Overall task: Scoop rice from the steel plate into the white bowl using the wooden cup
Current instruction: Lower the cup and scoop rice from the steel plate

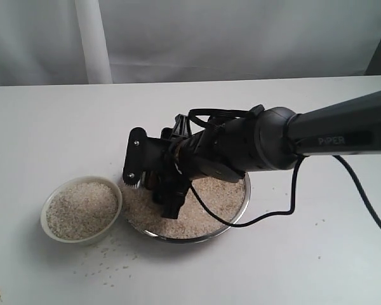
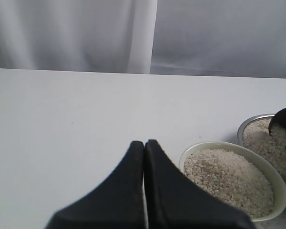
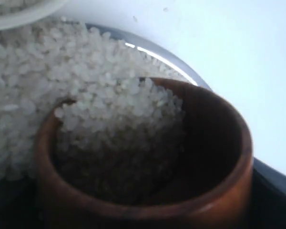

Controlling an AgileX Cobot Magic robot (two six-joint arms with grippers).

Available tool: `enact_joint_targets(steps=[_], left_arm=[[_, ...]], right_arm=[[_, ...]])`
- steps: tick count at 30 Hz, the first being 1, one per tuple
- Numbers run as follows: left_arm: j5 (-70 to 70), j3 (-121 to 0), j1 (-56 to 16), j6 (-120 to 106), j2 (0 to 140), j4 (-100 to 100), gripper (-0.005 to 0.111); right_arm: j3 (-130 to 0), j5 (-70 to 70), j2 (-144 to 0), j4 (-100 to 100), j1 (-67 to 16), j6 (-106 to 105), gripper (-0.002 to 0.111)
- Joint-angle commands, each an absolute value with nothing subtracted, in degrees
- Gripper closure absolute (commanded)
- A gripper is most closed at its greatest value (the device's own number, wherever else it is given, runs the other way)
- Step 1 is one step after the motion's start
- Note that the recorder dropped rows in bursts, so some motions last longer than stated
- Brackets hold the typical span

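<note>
Right wrist view shows the smooth reddish wooden cup (image 3: 214, 157) clamped in the right gripper (image 1: 170, 202), tipped into grainy rice (image 3: 47, 62) on the shiny steel plate (image 3: 152, 51); just beside the plate sits the thick-rimmed white bowl (image 2: 214, 144), rice-filled; the left gripper (image 2: 144, 148) has its tapered black fingers pressed together.

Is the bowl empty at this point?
No, the left wrist view shows the bowl filled with rice close to its rim.
</note>
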State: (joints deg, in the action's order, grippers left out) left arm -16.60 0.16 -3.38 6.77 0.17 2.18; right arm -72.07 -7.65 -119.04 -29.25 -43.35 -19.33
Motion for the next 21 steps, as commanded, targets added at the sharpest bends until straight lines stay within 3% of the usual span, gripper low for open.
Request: enact_joint_targets(steps=[1,21], left_arm=[[-16.35,0.0,-3.61,7.08,0.0,1.9,0.107],[-16.35,0.0,-3.61,7.09,0.0,1.9,0.107]], right_arm=[[-71.77,-4.25,-117.54,-28.94,-42.75,-18.89,0.108],[-71.77,-6.75,-114.08,-28.94,-42.66,-19.03,0.108]])
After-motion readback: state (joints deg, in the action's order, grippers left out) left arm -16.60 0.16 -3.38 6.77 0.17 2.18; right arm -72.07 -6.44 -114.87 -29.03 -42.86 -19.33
